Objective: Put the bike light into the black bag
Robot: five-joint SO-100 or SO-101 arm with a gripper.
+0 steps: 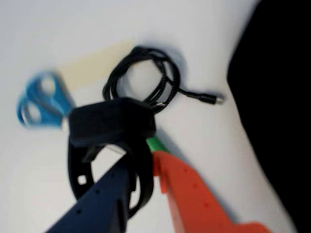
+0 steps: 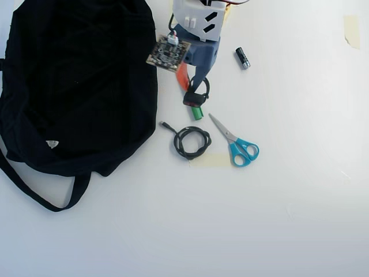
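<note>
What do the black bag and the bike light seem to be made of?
The black bag looks like soft matte fabric: it lies slumped, with a limp strap. The bike light looks like a matte black plastic body with a rubbery strap loop; blur leaves this uncertain. The gripper holds it between its fingers.

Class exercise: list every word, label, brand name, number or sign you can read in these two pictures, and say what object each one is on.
No text can be read in either view.
Black bag: its small white triangular label carries a mark too small to read.
Circuit board on the arm: any printing is too small to read.
Bike light, scissors: no lettering visible.
</note>
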